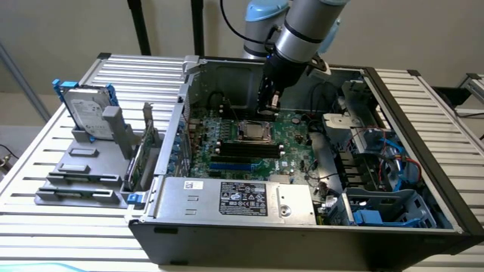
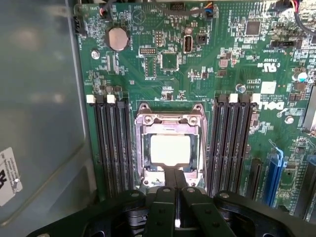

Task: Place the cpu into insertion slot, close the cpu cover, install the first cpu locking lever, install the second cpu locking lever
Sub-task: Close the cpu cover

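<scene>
Green motherboard [image 2: 237, 74] in open case [image 1: 302, 243]; gripper [image 2: 175, 175] fingers pressed together, empty; cpu [image 2: 170, 149] just beyond tips, seated in insertion slot [image 2: 141, 148].

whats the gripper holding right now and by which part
Nothing that shows: the gripper is shut, nothing between its fingertips, which sit at the edge of the slot where the cpu lies.

Gripper [image 2: 174, 174] vertical (fingers [image 2: 167, 185] together)

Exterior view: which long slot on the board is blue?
The slot closest to the power supply. The memory slots between it and the socket are black.
</scene>
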`<state>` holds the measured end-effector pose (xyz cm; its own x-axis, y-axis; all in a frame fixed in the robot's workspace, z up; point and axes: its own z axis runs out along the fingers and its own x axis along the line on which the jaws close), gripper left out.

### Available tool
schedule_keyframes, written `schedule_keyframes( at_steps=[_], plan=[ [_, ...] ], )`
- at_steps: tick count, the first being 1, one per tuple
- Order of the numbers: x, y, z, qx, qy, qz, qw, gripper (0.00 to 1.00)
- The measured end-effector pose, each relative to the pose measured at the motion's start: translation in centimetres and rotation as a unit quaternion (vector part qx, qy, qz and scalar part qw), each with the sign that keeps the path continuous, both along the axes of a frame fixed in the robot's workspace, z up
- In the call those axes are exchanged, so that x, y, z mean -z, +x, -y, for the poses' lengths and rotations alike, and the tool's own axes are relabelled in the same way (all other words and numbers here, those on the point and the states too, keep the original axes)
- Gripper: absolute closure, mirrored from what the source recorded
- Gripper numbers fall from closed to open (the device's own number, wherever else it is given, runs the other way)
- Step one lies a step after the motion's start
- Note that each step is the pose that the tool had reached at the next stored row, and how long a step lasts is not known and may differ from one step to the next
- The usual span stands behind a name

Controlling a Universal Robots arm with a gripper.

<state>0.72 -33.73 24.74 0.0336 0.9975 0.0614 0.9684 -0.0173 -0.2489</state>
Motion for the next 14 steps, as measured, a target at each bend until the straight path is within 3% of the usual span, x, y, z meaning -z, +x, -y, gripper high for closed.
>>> schedule_keyframes(
  at_steps=[8, 14],
  plan=[
    [1.41, -2.3, 0.39, 0.0, -0.0001, -0.0009, 1.0, 0.89],
    [2.49, -3.1, 0.4, 0.0, 0.0006, 0.0009, 1.0, 0.89]
  ],
)
